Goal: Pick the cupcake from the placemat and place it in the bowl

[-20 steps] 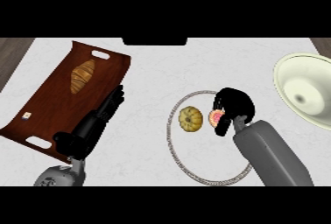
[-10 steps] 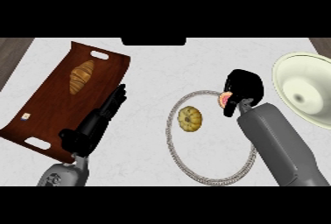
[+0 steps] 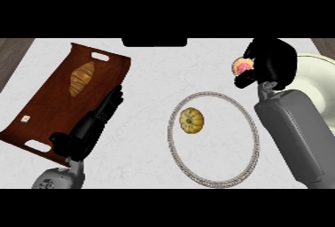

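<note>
My right hand (image 3: 271, 62) is curled round the pink-topped cupcake (image 3: 243, 67), held above the counter just left of the cream bowl (image 3: 318, 75) at the right edge. Most of the cupcake shows past the fingers. The round white placemat with a beaded rim (image 3: 251, 133) lies in the middle, and a small yellow-green pumpkin (image 3: 192, 120) sits on its left part. My left hand (image 3: 91, 126) rests open at the left, its fingers lying along the edge of the wooden tray (image 3: 49, 106).
The brown wooden tray at the left carries a croissant (image 3: 81, 78). My right forearm (image 3: 297, 133) is to the right of the placemat. A dark object (image 3: 154, 42) sits at the counter's far edge.
My right hand has lifted the cupcake off the placemat and carried it up and to the right, towards the bowl. The left hand has stayed put.
</note>
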{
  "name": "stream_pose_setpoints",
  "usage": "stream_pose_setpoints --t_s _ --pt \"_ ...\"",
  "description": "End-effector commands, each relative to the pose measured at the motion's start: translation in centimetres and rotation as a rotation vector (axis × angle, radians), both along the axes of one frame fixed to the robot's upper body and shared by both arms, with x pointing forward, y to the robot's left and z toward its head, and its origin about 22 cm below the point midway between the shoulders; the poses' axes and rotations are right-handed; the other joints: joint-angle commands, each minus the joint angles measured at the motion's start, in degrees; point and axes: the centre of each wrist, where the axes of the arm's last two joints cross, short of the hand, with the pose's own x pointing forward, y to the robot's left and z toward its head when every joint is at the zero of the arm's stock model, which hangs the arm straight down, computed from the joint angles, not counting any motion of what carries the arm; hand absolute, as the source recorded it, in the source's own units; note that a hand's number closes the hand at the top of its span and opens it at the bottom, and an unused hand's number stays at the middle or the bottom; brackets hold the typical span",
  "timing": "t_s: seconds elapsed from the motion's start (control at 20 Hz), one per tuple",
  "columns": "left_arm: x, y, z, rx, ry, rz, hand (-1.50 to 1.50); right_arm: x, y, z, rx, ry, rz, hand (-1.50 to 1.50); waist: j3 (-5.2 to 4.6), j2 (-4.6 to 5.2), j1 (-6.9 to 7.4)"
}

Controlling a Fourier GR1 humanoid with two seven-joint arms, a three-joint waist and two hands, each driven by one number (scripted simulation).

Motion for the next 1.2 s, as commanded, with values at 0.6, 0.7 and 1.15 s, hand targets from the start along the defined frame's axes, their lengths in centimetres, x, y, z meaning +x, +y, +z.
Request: stream_pose_setpoints --t_s 0.6,0.7,1.15 --pt "0.6 0.2 -0.7 -0.003 0.0 -0.011 0.0 0.6 -11.7 2.7 -0.108 -0.162 -0.262 1.5 -0.01 0.41 0.33" --pt "1.5 -0.5 -0.1 -0.009 0.014 -0.017 0.0 1.4 -14.0 0.8 -0.138 -0.194 -0.278 1.5 0.02 0.6 0.67" --pt "1.0 0.0 0.4 -0.001 0.002 -0.025 0.0 1.4 -20.3 -2.6 0.07 0.154 -0.31 1.5 0.07 0.67 1.08"
